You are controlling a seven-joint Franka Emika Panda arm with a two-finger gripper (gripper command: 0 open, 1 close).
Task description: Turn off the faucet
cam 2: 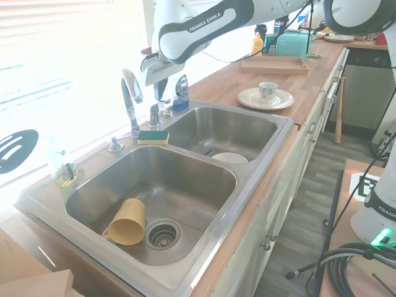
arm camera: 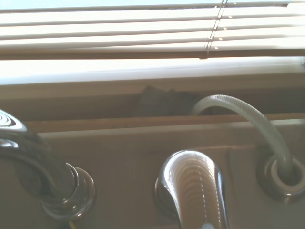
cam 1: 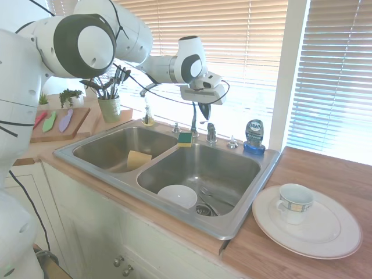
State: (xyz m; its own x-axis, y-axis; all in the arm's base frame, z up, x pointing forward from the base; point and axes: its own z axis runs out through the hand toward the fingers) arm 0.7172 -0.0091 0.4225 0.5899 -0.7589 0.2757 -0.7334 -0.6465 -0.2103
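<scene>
Okay, I've got the gripper (cam 1: 204, 110) hanging just above the faucet's lever handle (cam 1: 211, 132), at the sink's (cam 1: 256, 185) back rim, twelve o'clock from the right basin; gooseneck spout (cam 2: 129, 99) beside it. The fingers are clenched shut.

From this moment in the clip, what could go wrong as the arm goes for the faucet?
The end effector hangs above the lever handle, with the gooseneck spout close beside it; it might clip the spout coming down. The blue soap bottle and sponge also stand nearby and could be knocked into the sink.
</scene>
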